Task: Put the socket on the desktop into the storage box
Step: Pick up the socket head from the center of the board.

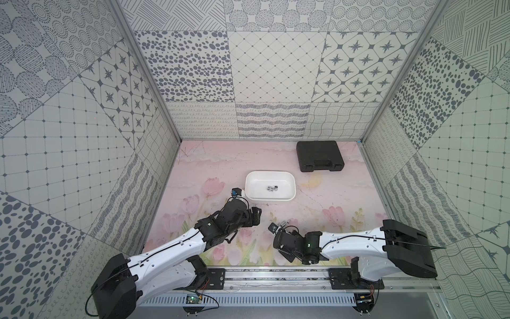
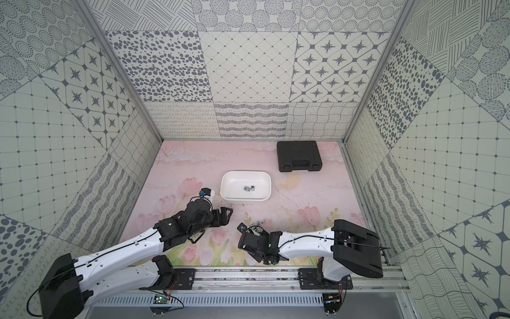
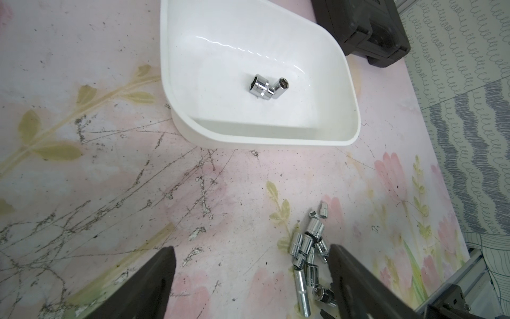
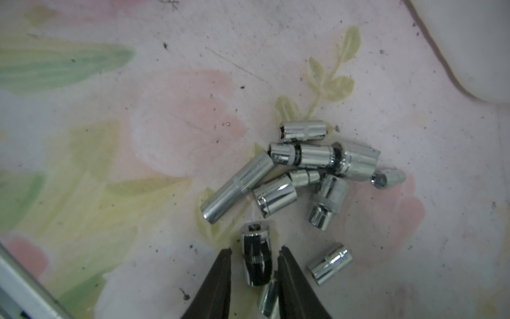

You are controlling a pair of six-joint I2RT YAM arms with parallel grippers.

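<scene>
The storage box (image 1: 285,181) sits at the centre of the floral tabletop (image 1: 209,171) in both top views, with bare surface along all four sides of its rim. It holds two chrome sockets (image 1: 272,188) that touch each other on its floor. The loose socket pile (image 1: 284,223) lies on the desktop below the box and well apart from it, with open table between. A black case (image 1: 320,156) lies closed at the upper right against the back wall, apart from the box. An aluminium rail (image 1: 276,276) bounds the lower edge of the table. The left gripper (image 1: 255,214) hangs just below and left of the box corner. The left wrist view shows its jaws spread wide and holding nothing. The right gripper (image 4: 255,250) is down at the near end of the pile. Its jaws are narrowed to either side of one upright socket (image 4: 255,256); a thin gap shows on one side, so no firm clamp is seen. Stamping on the sockets is too blurred to read.
</scene>
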